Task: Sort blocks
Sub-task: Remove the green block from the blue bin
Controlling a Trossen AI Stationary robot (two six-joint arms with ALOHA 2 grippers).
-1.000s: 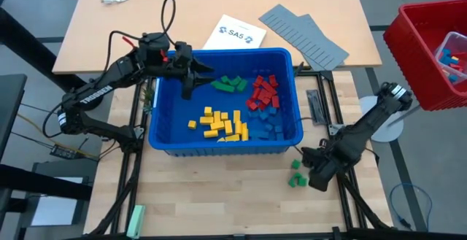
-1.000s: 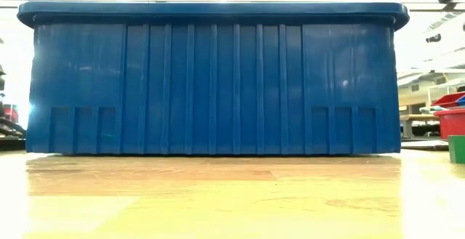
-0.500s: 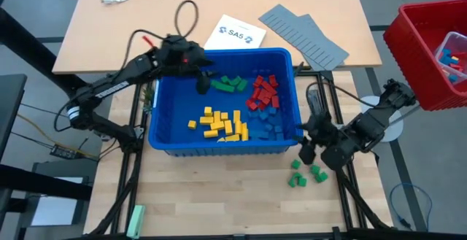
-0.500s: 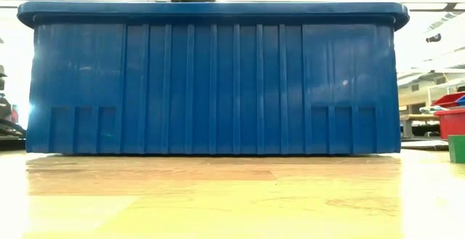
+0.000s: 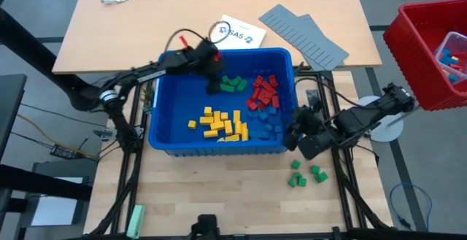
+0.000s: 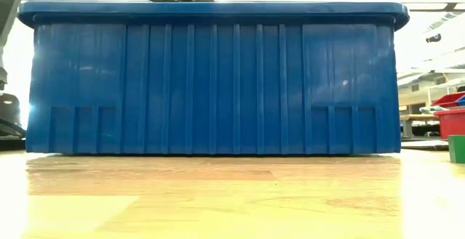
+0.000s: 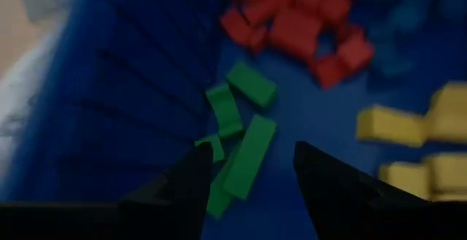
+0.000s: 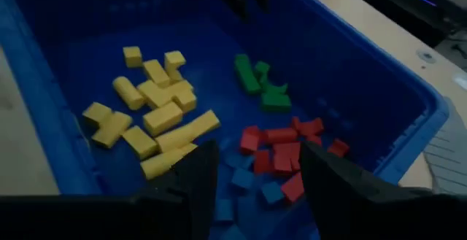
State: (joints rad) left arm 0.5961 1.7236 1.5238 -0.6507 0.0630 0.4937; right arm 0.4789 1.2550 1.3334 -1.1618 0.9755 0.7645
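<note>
A blue bin [image 5: 155, 127] in the middle of the table holds the blocks in heaps: green [image 5: 235, 84], red [image 5: 264, 93], yellow [image 5: 219, 123] and blue [image 5: 268, 128]. My left gripper [image 5: 213, 87] reaches down inside the bin at its far side, open. Its fingers are still above the green blocks. My right gripper [image 5: 295, 133] hovers open at the bin's near right corner with nothing between its fingers [image 8: 255, 174]. Several green blocks [image 5: 303, 174] lie on the table beside that corner.
A red basket [image 5: 430, 50] with blocks stands at the far right. Grey ridged panels [image 5: 303, 36] and a printed sheet [image 5: 235, 32] lie behind the bin. A pale green bar [image 5: 136, 220] lies near the table's front left. The bin's wall [image 6: 218, 79] fills the low view.
My left gripper has gone down into the bin and toward the table's right, toward the green heap. My right gripper has risen from the green blocks on the table, tipped up, and moved toward the bin's near right corner. The blocks lie where they were.
</note>
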